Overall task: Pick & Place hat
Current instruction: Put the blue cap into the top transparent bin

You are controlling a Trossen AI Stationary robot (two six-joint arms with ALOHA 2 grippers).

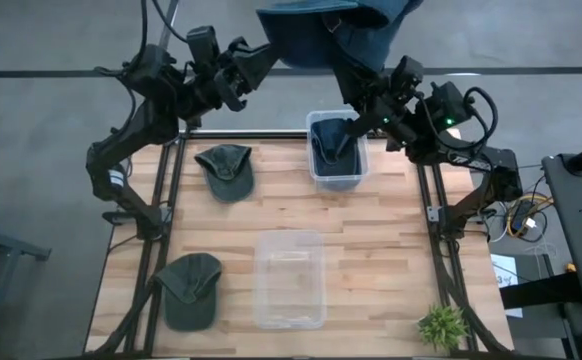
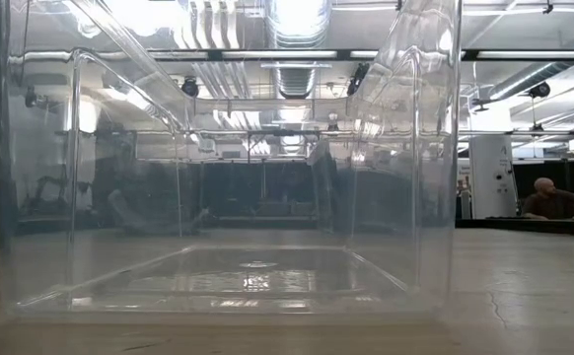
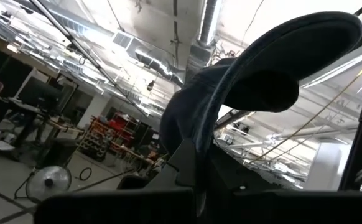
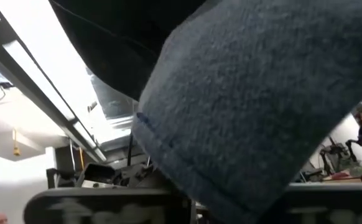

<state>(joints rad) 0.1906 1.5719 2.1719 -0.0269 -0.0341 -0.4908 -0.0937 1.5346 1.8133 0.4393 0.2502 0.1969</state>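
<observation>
A dark blue hat (image 1: pixel 321 28) is held high above the table's far edge, close under the overhead camera, between my two raised grippers. My left gripper (image 1: pixel 269 50) is shut on its left side and my right gripper (image 1: pixel 351 58) on its right side. The hat fills the left wrist view (image 3: pixel 255 81), its brim uppermost, and the right wrist view (image 4: pixel 268 106). Two green hats (image 1: pixel 225 170) (image 1: pixel 191 290) lie flat on the table. Another dark blue hat (image 1: pixel 333 142) lies in a small bin (image 1: pixel 361 170). My left gripper pinches an edge of the hat's brim between its two fingers, which slant upward from the table's left. The hat stands above the fingers, lifted clear. My right gripper has the hat's cloth (image 4: pixel 199 180) between its fingers, coming from the right. The cloth covers the place of contact. The hat is lifted clear.
A large clear bin (image 1: pixel 289 280) stands at the table's middle near side and fills the low view (image 2: pixel 238 197). A small green plant (image 1: pixel 441 325) stands at the near right corner. A person (image 2: pixel 551 202) sits far off in the room.
</observation>
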